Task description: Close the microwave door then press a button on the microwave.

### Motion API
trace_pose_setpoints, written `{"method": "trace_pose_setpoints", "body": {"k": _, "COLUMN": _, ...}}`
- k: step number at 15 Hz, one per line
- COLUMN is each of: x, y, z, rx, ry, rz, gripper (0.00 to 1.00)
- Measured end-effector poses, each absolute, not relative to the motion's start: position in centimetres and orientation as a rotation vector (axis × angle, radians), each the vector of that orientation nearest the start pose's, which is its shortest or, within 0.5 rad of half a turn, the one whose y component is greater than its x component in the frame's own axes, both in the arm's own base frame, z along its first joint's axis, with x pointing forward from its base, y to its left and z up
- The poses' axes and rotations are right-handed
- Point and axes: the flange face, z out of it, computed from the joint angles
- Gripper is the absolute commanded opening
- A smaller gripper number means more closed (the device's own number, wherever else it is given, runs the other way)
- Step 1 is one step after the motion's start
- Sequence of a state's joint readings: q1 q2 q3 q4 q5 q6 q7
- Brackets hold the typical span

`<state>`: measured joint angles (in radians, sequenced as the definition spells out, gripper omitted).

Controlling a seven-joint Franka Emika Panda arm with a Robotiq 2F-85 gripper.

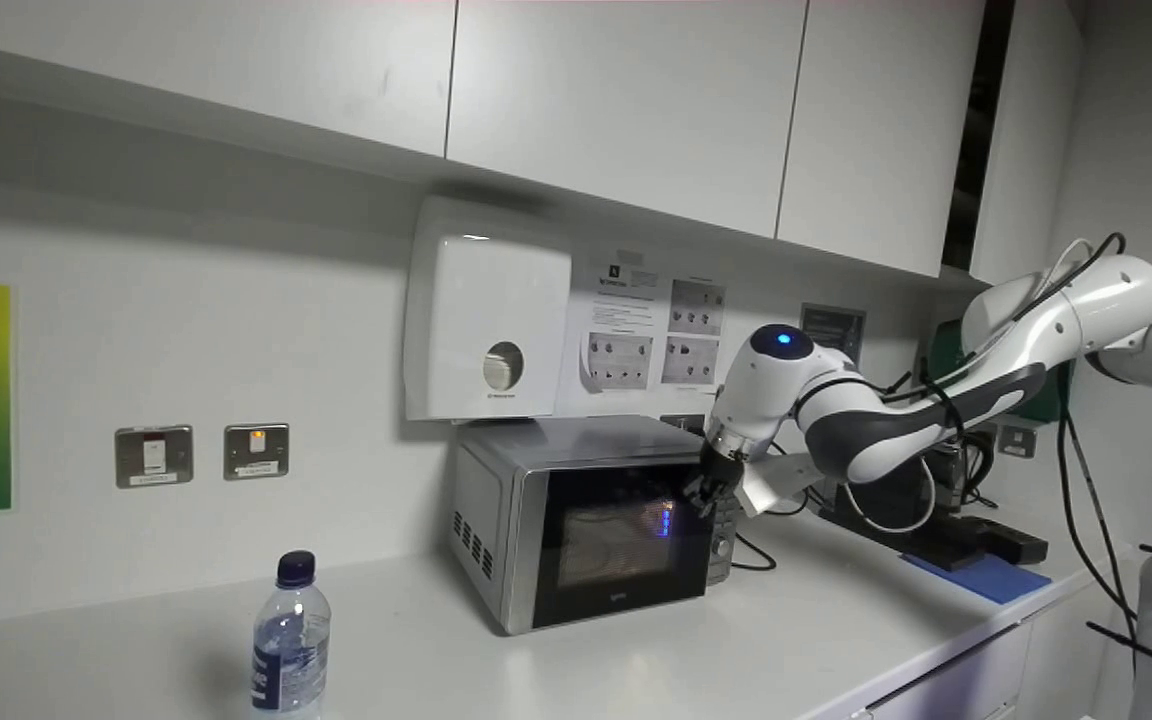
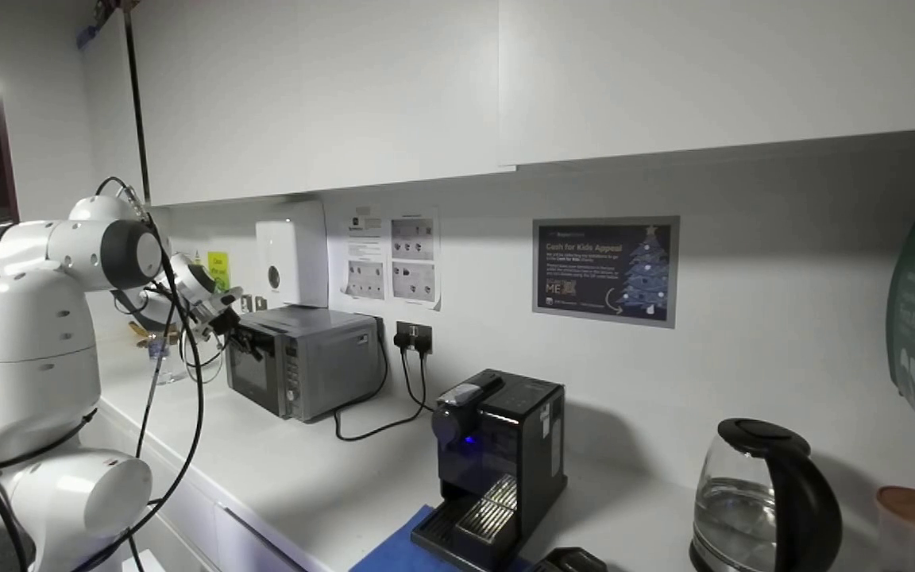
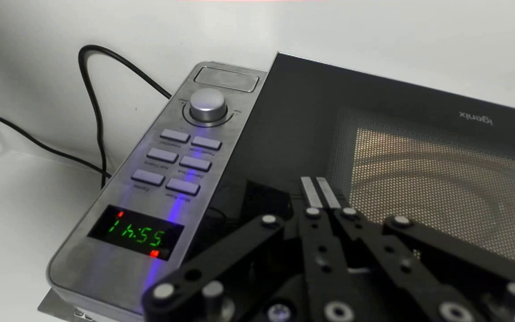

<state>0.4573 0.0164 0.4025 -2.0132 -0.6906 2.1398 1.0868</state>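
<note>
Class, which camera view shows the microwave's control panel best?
The wrist view: the control panel is large, its dial, buttons and lit display distinct. Both exterior views show it small; in an exterior view, the hand hides its upper part.

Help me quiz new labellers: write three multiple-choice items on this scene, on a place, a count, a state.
1. Where is the knob?
A) on the kettle
B) on the microwave
C) on the wall

2. How many small buttons lie between knob and display?
A) three
B) ten
C) six

3. How is the gripper?
A) closed
B) wide open
C) out of view

1 B: in the wrist view it stands on the control panel.
2 C: two columns of three show there.
3 A: its fingertips lie side by side, almost touching.
</note>
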Motion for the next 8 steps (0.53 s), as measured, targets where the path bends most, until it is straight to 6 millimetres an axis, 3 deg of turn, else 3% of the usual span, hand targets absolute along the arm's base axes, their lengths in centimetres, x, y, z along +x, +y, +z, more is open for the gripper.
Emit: {"method": "trace_pose_setpoints", "body": {"k": 8, "x": 39.03, "y": 41.12, "z": 47.34, "rx": -3.225, "ry": -0.216, "rz": -0.98, "gripper": 0.0}}
